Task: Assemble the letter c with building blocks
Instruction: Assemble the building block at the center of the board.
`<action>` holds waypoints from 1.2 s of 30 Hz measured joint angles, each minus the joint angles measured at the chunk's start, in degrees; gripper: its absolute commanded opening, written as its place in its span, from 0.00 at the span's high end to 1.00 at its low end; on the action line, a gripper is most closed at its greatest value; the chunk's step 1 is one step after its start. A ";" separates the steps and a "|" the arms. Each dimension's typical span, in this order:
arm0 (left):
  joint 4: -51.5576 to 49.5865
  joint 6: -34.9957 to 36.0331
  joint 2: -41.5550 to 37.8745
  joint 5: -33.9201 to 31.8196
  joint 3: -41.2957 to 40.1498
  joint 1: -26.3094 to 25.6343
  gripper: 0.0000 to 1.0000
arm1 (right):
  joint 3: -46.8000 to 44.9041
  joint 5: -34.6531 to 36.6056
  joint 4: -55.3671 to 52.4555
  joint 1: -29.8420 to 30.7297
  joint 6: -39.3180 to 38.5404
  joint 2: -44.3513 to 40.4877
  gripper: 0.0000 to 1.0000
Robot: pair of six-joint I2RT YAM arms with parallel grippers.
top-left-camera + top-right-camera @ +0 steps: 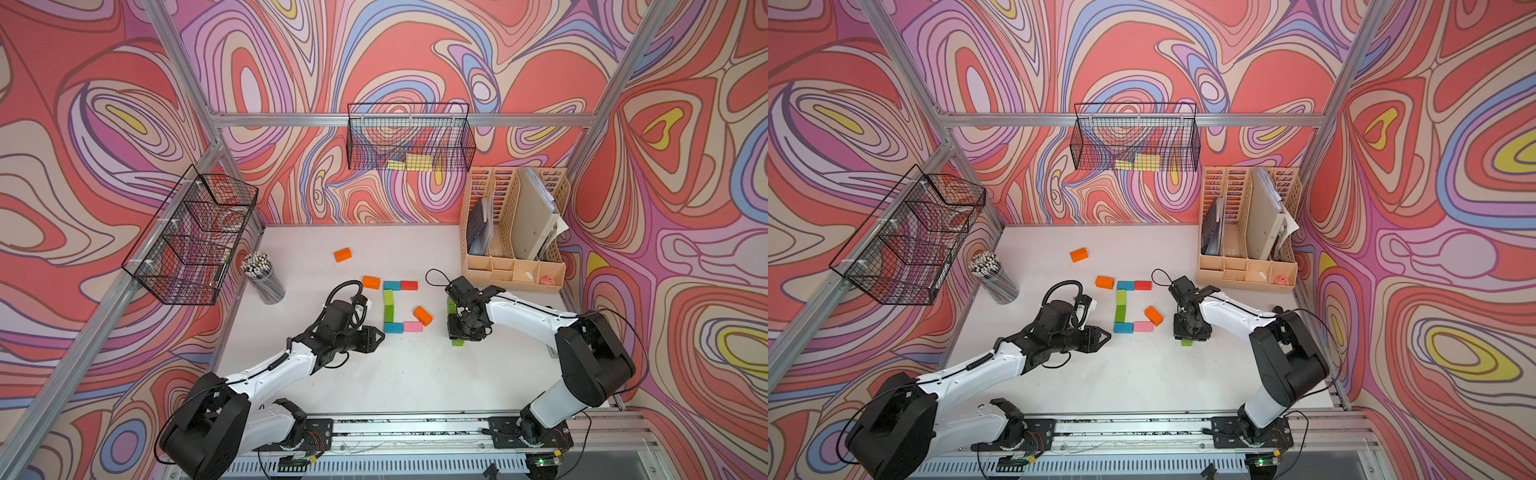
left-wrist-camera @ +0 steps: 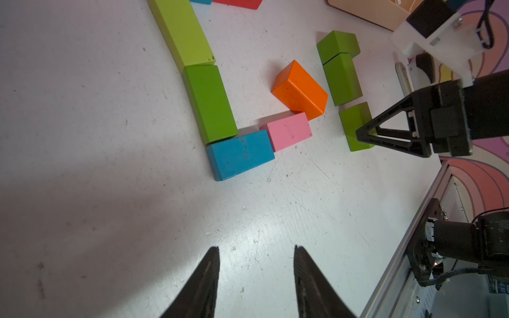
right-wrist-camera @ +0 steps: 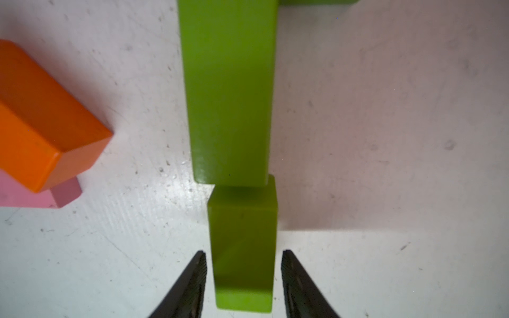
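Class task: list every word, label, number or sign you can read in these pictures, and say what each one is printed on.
No text can be read with certainty.
Blue circuit board, at the edge of the left wrist view: white marks, cut off and too small to read.
Papers in the beige desk organiser: no print is legible.
Building blocks: plain colours, no lettering.

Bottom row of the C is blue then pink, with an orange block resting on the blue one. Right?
No. The orange block lies on the table just behind the end of the pink block, not on the blue block; the left wrist view shows it. The row is blue then pink, as said.
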 measured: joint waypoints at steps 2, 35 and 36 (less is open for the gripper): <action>-0.02 0.00 0.00 0.00 0.00 0.00 0.53 | -0.52 -0.39 0.15 0.00 0.35 -0.81 0.53; -0.02 0.00 0.00 0.00 0.00 0.00 0.53 | -1.77 -1.60 0.35 0.00 0.02 -0.70 0.62; -0.02 0.00 0.00 -0.02 0.00 0.00 0.53 | -1.64 -1.57 0.46 0.00 0.02 -0.68 0.62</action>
